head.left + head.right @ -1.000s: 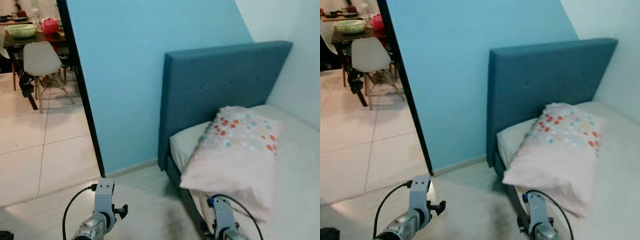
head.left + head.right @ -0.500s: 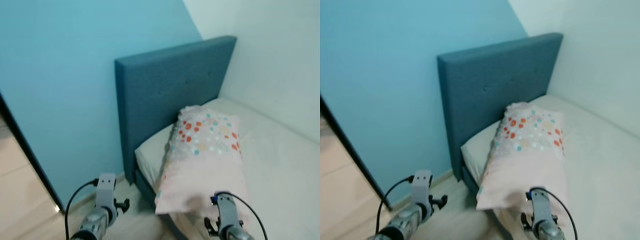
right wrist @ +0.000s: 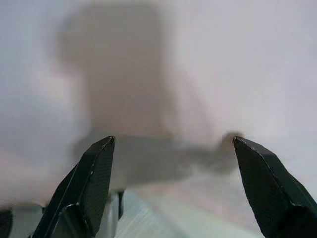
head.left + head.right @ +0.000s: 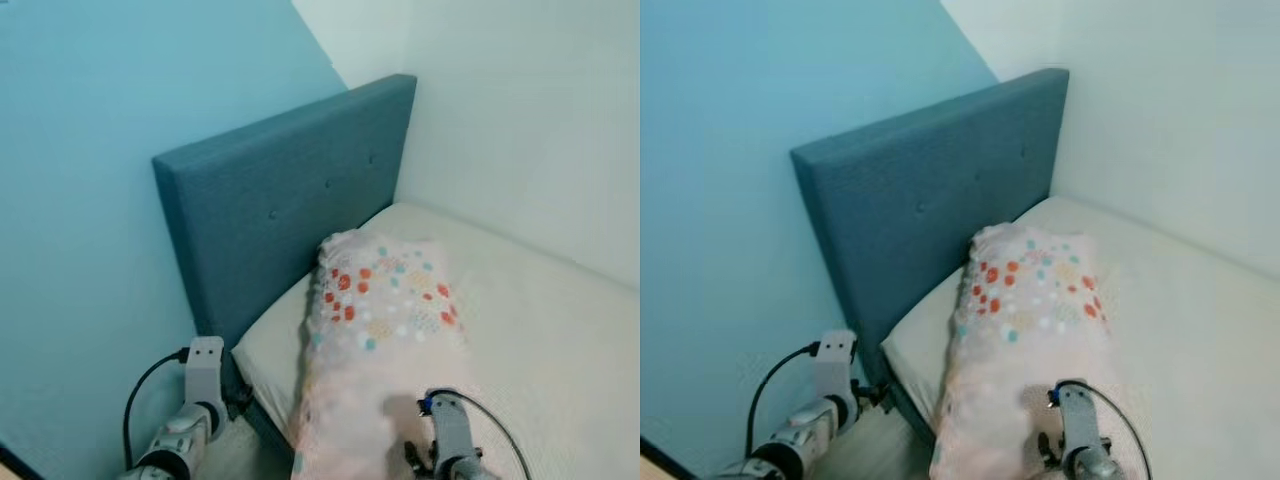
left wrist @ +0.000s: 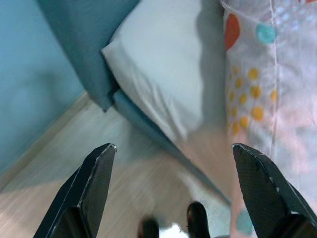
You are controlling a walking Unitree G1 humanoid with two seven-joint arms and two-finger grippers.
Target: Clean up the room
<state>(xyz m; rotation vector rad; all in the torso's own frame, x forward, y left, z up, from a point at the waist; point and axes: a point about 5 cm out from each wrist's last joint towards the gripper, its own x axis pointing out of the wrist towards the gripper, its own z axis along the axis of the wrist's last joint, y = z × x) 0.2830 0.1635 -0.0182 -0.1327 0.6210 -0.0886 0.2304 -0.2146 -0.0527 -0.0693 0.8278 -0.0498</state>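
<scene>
Our left tool (image 5: pixel 171 191) was spread wide and held nothing, hanging over the floor (image 5: pixel 99 163) by the bed corner. Our right tool (image 3: pixel 171 186) was spread too, empty, poised just above pale fabric. Low in the frame, both arms seemed readied for a reach. The pillow (image 4: pixel 385 320), dotted red, teal and yellow, ran from frame centre to the bottom edge, lying lengthwise and overhanging the side of the bed (image 4: pixel 540 330). We judged it the thing to straighten, probably crosswise against the headboard (image 4: pixel 290 215) at upper left.
</scene>
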